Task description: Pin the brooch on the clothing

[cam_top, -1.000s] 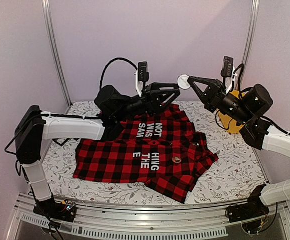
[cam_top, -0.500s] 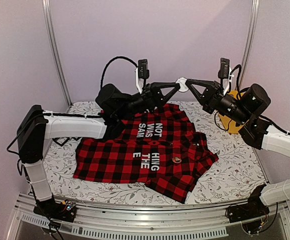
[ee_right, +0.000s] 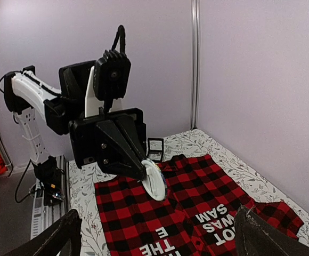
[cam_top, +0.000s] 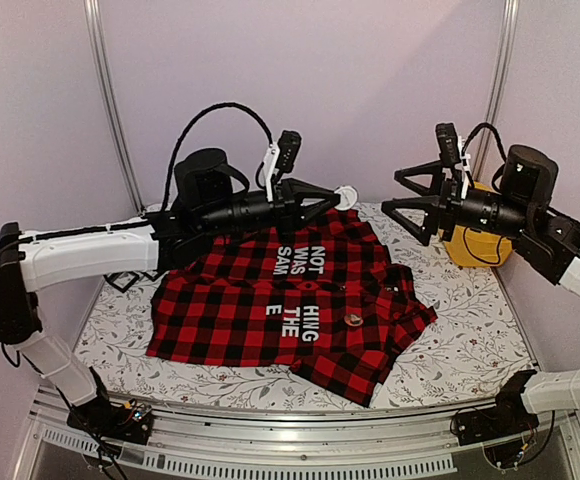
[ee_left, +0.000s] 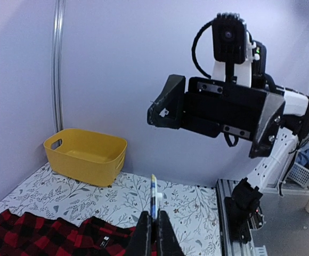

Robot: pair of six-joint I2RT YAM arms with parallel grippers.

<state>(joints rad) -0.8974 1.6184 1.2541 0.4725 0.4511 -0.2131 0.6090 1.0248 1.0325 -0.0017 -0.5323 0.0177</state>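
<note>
The clothing (cam_top: pixel 232 318), a red-and-black checked shirt with white letters, lies flat on the table. Above its collar end my left gripper (cam_top: pixel 336 199) is shut on the brooch (cam_top: pixel 346 196), a white round disc held in the air. In the left wrist view the brooch (ee_left: pixel 154 196) stands edge-on between the closed fingers (ee_left: pixel 144 237). My right gripper (cam_top: pixel 397 191) hovers to the right of the brooch, open and apart from it. From the right wrist view I see the brooch (ee_right: pixel 155 180) at the tip of the left gripper (ee_right: pixel 140 166), over the clothing (ee_right: pixel 197 205); the right fingers (ee_right: pixel 64 230) stand wide with nothing between them.
A yellow basket (cam_top: pixel 473 247) stands at the back right of the table, also in the left wrist view (ee_left: pixel 85 156). A small black open case (ee_right: pixel 155 149) lies beyond the shirt's hem. A small round brown item (cam_top: pixel 353 319) rests on the shirt near its front.
The left gripper shut on the brooch while the right gripper held it. The right gripper then opened, let go and drew back to the right. The left arm shifted slightly left with the brooch.
</note>
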